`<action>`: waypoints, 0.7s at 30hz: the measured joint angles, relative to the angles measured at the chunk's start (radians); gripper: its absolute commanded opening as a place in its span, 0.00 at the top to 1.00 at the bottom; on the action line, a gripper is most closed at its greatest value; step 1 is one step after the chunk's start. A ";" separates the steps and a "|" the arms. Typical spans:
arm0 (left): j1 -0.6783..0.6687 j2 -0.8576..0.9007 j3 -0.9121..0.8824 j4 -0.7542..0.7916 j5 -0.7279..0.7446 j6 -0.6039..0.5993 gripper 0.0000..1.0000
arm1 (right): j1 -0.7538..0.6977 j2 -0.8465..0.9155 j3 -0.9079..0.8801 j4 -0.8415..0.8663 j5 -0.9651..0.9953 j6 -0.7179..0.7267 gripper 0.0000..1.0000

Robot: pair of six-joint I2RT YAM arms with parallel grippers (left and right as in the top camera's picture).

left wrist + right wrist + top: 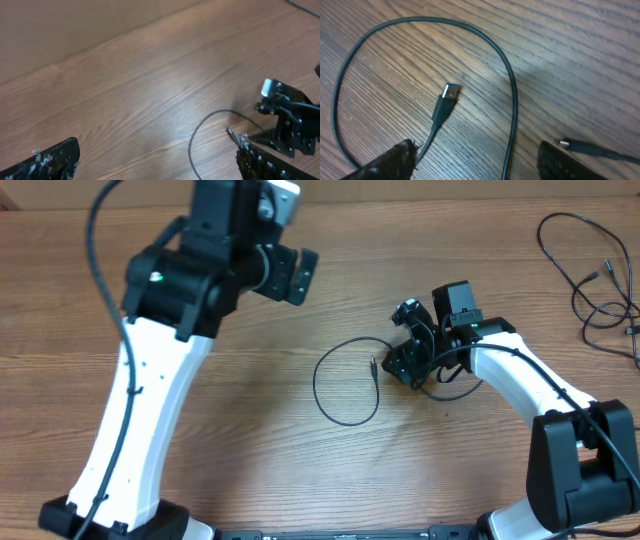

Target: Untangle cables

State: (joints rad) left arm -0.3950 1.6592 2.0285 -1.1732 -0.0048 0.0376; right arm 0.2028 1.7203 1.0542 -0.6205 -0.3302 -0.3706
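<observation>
A thin black cable [345,385] lies in a single loop on the wooden table [240,410], its plug end [373,364] pointing inward. My right gripper [404,362] is low at the loop's right side. In the right wrist view its fingers [480,165] are open, with a strand of the loop [512,105] running between them; the USB plug [449,95] lies just ahead and a second small plug [565,144] is by the right finger. My left gripper [298,272] is raised at the back, open and empty [155,167]; the loop [192,145] shows below it.
A second bunch of loose black cables [600,280] lies at the table's far right corner. The left arm's white link [140,410] stretches along the left side. The right gripper [287,122] shows in the left wrist view.
</observation>
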 measured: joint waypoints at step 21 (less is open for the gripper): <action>-0.021 0.115 -0.001 -0.368 0.039 -0.114 0.00 | 0.000 0.002 -0.001 0.001 0.076 0.000 0.24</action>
State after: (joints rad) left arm -0.4156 1.7741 2.0277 -1.5414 0.0338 -0.0761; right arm 0.2028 1.7222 1.0531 -0.6193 -0.2546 -0.3706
